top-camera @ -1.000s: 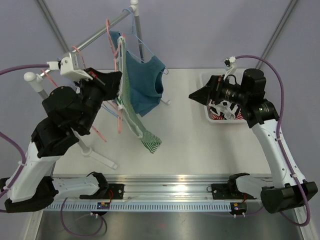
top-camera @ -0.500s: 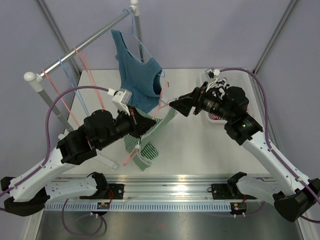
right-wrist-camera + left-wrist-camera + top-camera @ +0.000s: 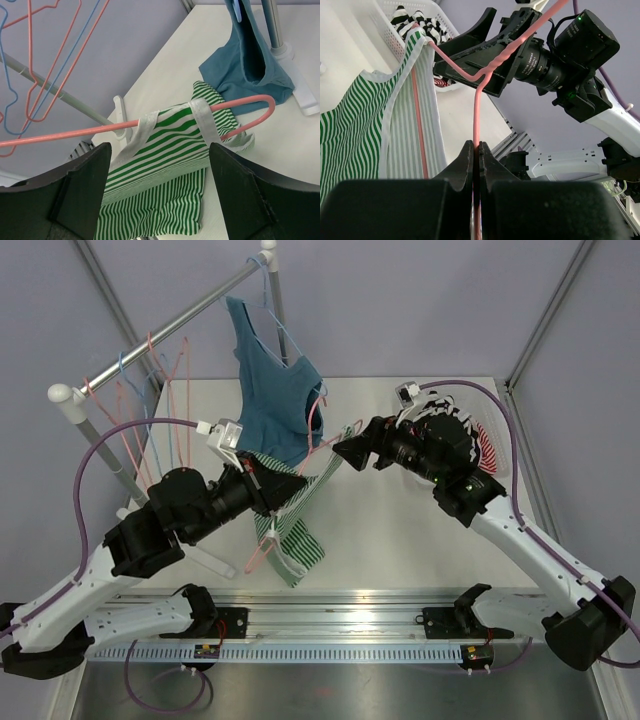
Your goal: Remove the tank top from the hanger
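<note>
A green-and-white striped tank top (image 3: 292, 535) hangs by its straps on a pink wire hanger (image 3: 325, 447) above the table's middle. My left gripper (image 3: 262, 483) is shut on the hanger's wire, which runs up between the jaws (image 3: 475, 147) in the left wrist view. The hanger (image 3: 476, 107) bends toward the right arm there. My right gripper (image 3: 340, 450) is open just right of the hanger's top end. In the right wrist view its gap (image 3: 160, 150) frames the tank top (image 3: 165, 170) and strap on the hanger bar (image 3: 80, 132); nothing is held.
A blue tank top (image 3: 275, 405) hangs on the clothes rail (image 3: 170, 340) at the back, with empty pink and blue hangers (image 3: 150, 400) further left. The rack's foot (image 3: 300, 100) stands on the table. A white basket (image 3: 385, 25) of striped clothes is behind the right arm.
The left arm took the hanger with the striped tank top off the rail and swung it down to the middle. The right arm came left from the basket, its jaws narrowing slightly.
</note>
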`<action>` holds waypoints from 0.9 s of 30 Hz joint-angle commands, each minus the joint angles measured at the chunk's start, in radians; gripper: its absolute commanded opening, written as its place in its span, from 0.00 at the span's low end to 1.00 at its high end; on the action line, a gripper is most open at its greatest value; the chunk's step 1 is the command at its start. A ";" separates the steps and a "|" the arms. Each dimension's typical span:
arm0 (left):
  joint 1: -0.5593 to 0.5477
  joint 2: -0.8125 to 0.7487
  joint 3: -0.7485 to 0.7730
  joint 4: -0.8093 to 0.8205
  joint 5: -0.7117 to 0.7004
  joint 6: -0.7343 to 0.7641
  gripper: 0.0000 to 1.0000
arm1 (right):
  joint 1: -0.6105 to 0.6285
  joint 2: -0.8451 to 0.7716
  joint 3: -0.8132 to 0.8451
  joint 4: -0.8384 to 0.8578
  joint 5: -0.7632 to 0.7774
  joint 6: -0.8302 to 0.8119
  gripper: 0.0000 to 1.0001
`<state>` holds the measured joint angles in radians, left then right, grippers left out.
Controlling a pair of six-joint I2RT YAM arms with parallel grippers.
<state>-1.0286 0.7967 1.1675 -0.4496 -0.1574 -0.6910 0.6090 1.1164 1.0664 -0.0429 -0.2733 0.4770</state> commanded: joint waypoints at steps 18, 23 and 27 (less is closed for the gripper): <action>-0.004 -0.016 0.009 0.022 -0.120 0.005 0.00 | 0.008 -0.001 -0.025 0.061 0.178 -0.083 0.00; -0.004 -0.028 -0.002 0.014 -0.111 0.011 0.00 | 0.009 0.006 -0.002 0.016 0.219 -0.113 0.00; -0.004 -0.039 -0.006 0.017 -0.047 0.028 0.00 | -0.006 0.074 0.105 -0.096 0.426 -0.169 0.00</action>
<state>-1.0286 0.7872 1.1671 -0.4850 -0.2390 -0.6819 0.6140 1.1515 1.0637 -0.0734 -0.0490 0.3798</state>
